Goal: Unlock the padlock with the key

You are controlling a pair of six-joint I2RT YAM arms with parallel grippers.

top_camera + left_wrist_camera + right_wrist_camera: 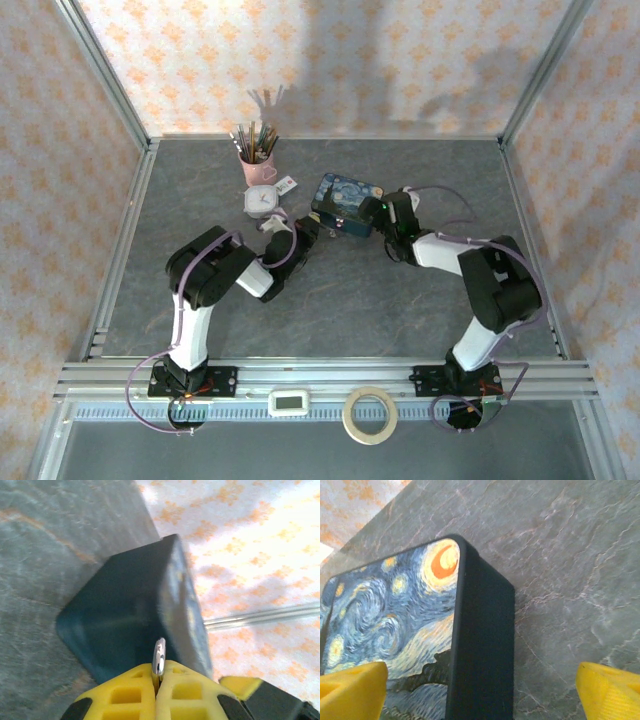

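Pinching a thin silvery key [159, 657] edge-on between tightly closed yellow fingers [192, 690], the left claw [159, 674] points at the dark side wall of the blue starry-night box [125, 610]. I cannot tell whether the key's tip touches the wall. The right claw [480, 690] is spread wide, with one finger [352, 687] over the painted lid and the other over bare tabletop [570, 555]. The box stands between both claws, with a pink cup of brushes [255, 152] and a white tag [287, 185] to its left.
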